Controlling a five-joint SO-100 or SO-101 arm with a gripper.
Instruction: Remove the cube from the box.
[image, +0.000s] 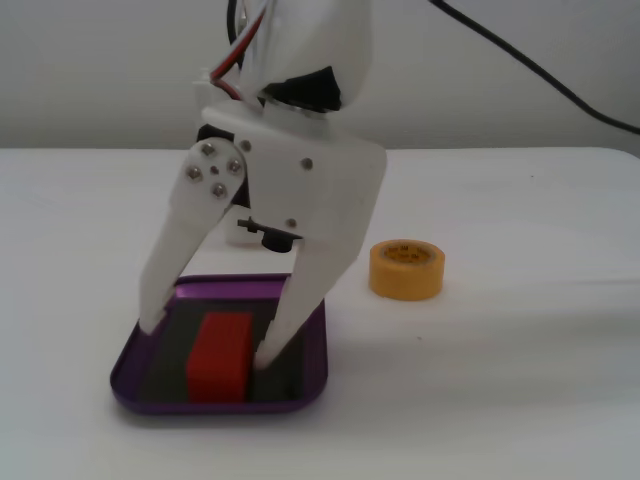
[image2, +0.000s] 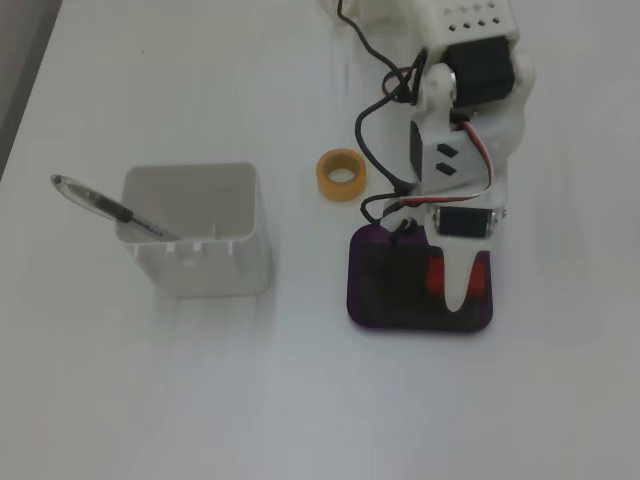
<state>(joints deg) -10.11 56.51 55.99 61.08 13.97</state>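
Observation:
The red cube (image: 222, 358) lies in the purple box (image: 215, 406) on its dark bottom, toward the front. My white gripper (image: 209, 343) reaches down into the box with its jaws open. The left fingertip is near the box's left rim, clear of the cube. The right fingertip stands close against the cube's right side. In the other fixed view, seen from above, a white finger (image2: 458, 285) covers the middle of the cube (image2: 435, 277), and red shows on both sides of it inside the box (image2: 420, 322).
A yellow tape roll (image: 406, 268) lies on the white table right of the box, also visible from above (image2: 341, 174). A tall white square container (image2: 200, 230) with a pen (image2: 110, 205) leaning out stands further off, left of the box in that view.

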